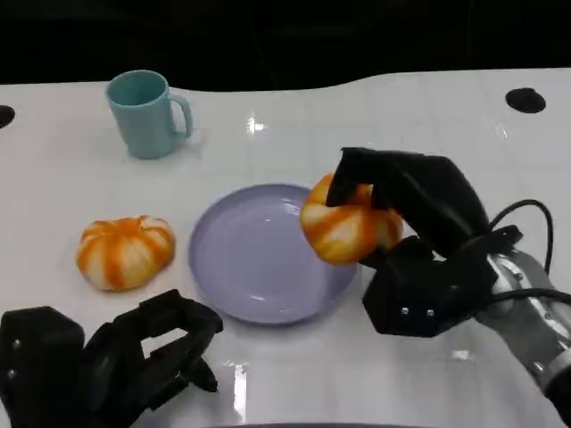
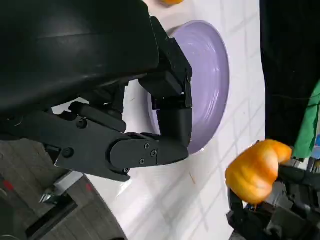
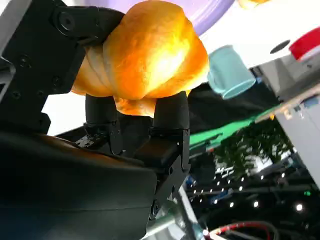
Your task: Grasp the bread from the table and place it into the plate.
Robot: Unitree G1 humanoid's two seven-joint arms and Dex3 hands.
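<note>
Bread (image 1: pixel 343 227): round, orange-white ridged, glossy, pumpkin-shaped.

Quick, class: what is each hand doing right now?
Left hand: fingers curled in, holding nothing.
Right hand: holding a bread at the plate's edge.

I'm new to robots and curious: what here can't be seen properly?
- Held bread: its far side is hidden by the right hand, head view.
- Plate: partly covered by the left hand, left wrist view.
- Left hand: cut by the bottom edge, head view.
</note>
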